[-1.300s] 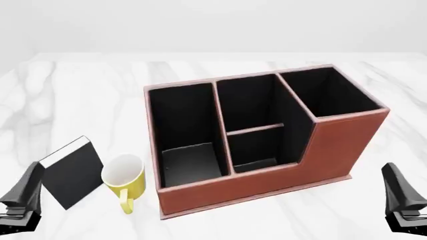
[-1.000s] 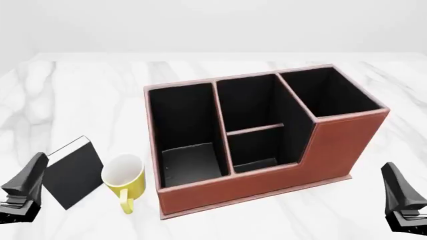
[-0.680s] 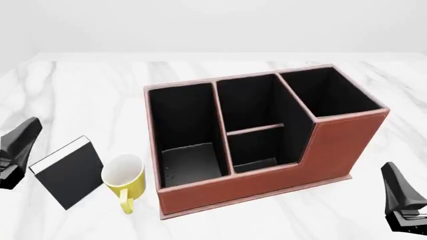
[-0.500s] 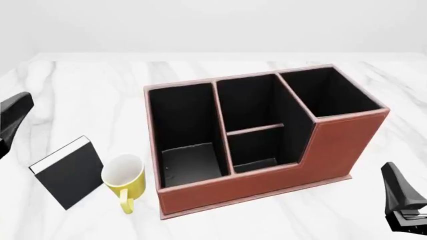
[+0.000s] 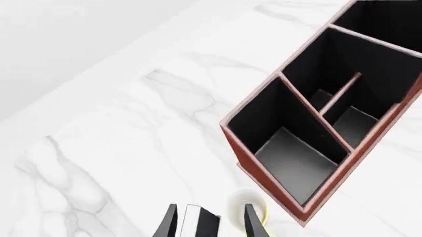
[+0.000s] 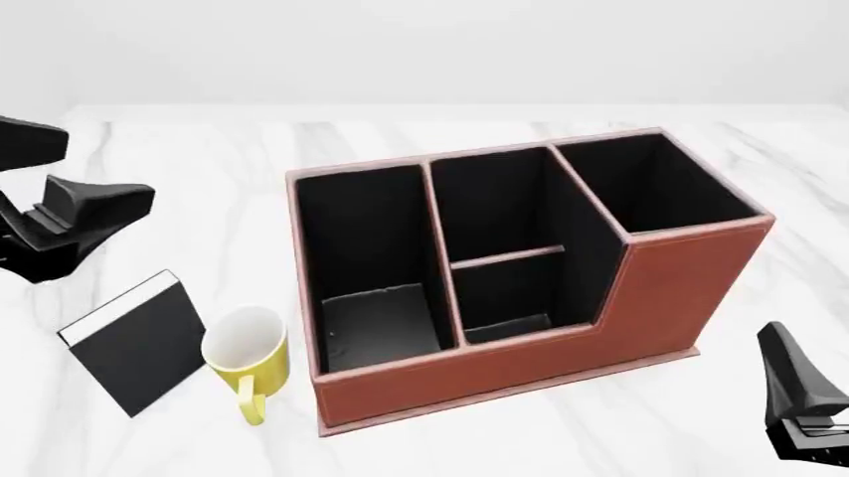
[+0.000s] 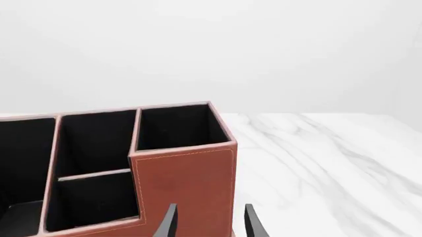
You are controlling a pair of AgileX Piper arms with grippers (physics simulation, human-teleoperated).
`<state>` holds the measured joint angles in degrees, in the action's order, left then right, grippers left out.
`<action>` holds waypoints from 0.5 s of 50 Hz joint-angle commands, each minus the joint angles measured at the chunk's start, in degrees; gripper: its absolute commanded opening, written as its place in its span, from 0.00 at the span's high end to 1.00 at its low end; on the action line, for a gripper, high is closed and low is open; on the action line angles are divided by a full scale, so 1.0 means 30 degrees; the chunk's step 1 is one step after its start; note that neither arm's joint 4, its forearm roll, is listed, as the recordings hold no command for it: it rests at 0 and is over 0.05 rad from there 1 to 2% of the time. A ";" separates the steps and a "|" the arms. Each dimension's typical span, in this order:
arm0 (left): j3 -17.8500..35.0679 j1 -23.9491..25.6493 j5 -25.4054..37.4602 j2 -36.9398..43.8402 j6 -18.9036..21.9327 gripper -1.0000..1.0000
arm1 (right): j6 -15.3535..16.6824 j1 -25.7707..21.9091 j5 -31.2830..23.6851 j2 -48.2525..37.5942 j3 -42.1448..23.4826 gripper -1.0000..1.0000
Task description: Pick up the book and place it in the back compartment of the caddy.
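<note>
- The task is at its very start: the book (image 6: 133, 345) stands on the marble table (image 6: 173, 179), to the left of the box, and nothing holds it.
- In the front view its black cover faces the camera and its white page edge runs along the upper left side; it appears to stand upright, slightly turned.
- The left gripper (image 6: 60, 214) hangs in the air above and behind the book, apart from it, with its two fingers spread and nothing between them.
- In the left wrist view the same fingers frame the book's top (image 5: 199, 222) from above, which suggests the arm is lining up for a grasp.
- The right gripper (image 7: 206, 219) sits low at the near right corner of the table; its fingers are parted and empty, and it points at the tall end of the caddy (image 6: 531, 368).
- The back compartment (image 6: 502, 288), the small pocket just past the low cross divider, is empty, as are the other three pockets.
- All remains to be done: grasp, lift, carry over the left wall, and lower into that pocket.
- A yellow mug (image 6: 249, 360) stands just beside the book, between it and the caddy; it is the likeliest thing to be knocked during the grasp or the carry.
- The deeper middle pocket (image 6: 494, 204) lies right across the divider, so a misplaced drop is a risk.
</note>
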<state>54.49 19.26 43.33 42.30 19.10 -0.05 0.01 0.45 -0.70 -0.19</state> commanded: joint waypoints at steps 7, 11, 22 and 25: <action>0.1304 -0.0458 0.2768 0.1701 0.0286 0.00 | 0.0001 -0.0004 0.0003 -0.0005 -0.0004 0.00; 0.1327 -0.0896 0.2941 0.1729 0.0480 0.00 | 0.0001 0.0000 0.0003 -0.0007 -0.0004 0.00; 0.0862 -0.1973 0.3594 0.1008 0.0936 0.00 | -0.0005 -0.0001 0.0004 -0.0008 -0.0003 0.00; 0.0335 -0.2292 0.3553 0.0687 0.1036 0.00 | -0.0006 -0.0004 0.0003 -0.0004 -0.0004 0.00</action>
<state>57.09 15.04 52.63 45.71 21.31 -0.05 0.01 0.46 -0.72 -0.20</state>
